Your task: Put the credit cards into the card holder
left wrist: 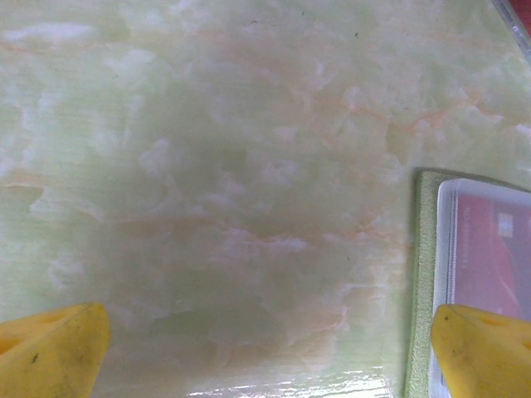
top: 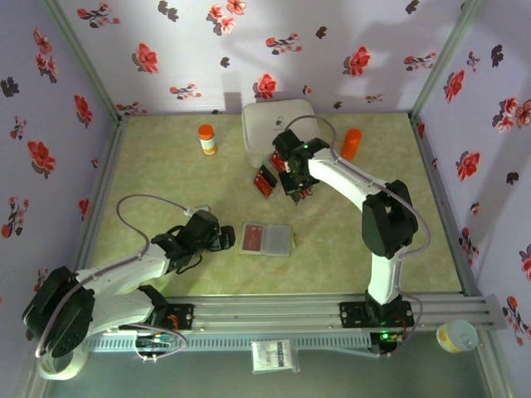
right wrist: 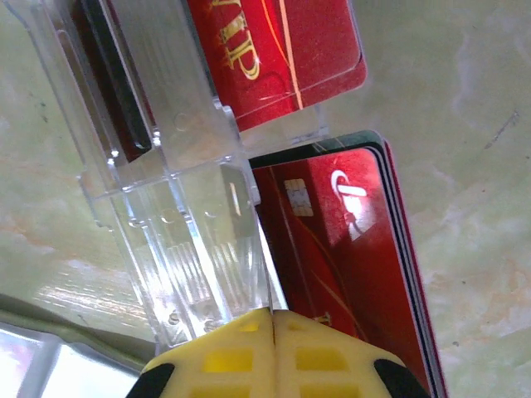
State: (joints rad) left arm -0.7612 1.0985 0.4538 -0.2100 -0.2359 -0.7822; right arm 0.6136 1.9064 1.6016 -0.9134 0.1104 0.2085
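Jaws of right hand [right wrist: 272, 332] are pressed shut over red credit cards [right wrist: 348, 249] beside clear plastic rack [right wrist: 166, 191]; grip on a card cannot be told. Left hand [left wrist: 265, 356] is spread wide, empty, beside card holder [top: 278, 240] laid open on bench [top: 166, 166].

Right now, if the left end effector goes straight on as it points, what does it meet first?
Probably the bare table, between the left end effector's open fingers. The green card holder lies beside that line, so one fingertip could brush its edge; depth is unclear.
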